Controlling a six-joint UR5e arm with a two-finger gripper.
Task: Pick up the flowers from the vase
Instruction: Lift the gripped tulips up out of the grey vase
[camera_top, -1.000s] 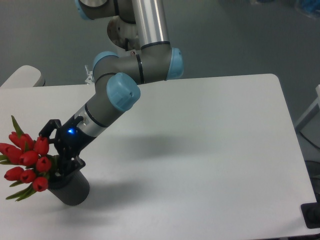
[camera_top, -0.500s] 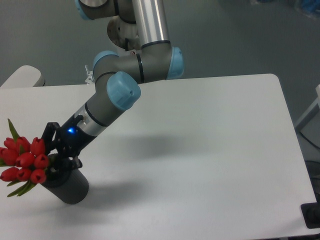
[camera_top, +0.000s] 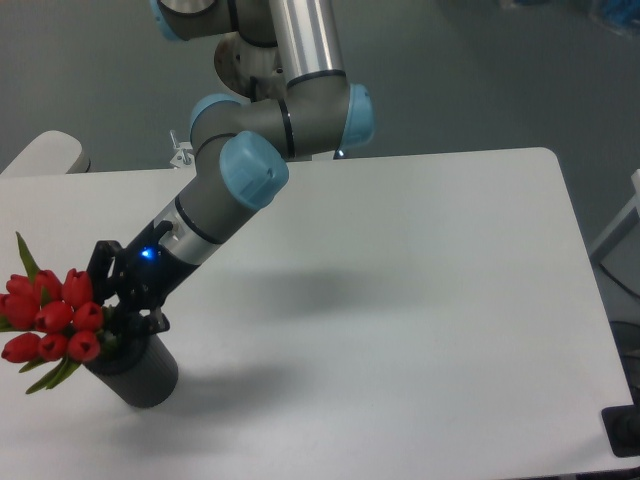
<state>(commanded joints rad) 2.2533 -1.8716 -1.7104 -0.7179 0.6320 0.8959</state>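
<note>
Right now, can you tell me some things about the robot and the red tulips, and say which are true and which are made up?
1. The tulips are red. True.
2. The vase stands near the table's right edge. False: it stands near the left edge of the white table.
3. The gripper is right at the bunch, just above the vase. True.
4. The flowers lie flat on the table. False: their stems still go down into the vase.
5. The vase is bright yellow. False: it is dark grey.
</note>
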